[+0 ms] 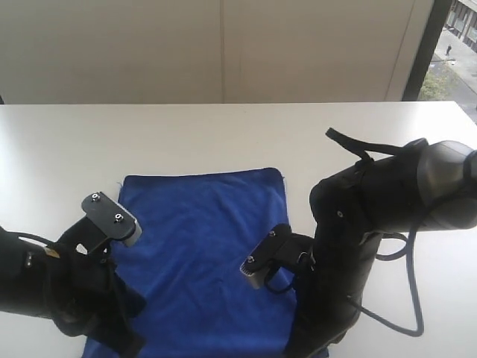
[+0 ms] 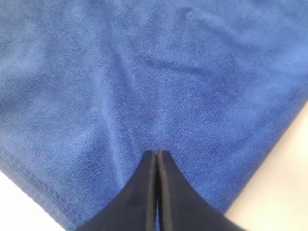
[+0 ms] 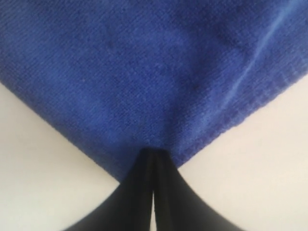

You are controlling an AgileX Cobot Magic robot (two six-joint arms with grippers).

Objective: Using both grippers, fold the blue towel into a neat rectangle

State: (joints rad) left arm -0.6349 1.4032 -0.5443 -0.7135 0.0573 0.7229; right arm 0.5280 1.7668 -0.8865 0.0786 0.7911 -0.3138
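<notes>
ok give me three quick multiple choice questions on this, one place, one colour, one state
1. Where is the blue towel? A) spread out on the table B) hanging from an arm C) bunched in a ball
2. What colour is the table? A) black B) white C) green
3. How do the left hand's jaws stand? A) wide open B) half open C) shut
Answers: 1 A, it lies spread on the top; 2 B, the bare top around it is white; 3 C, the left wrist view shows them pressed together.
</notes>
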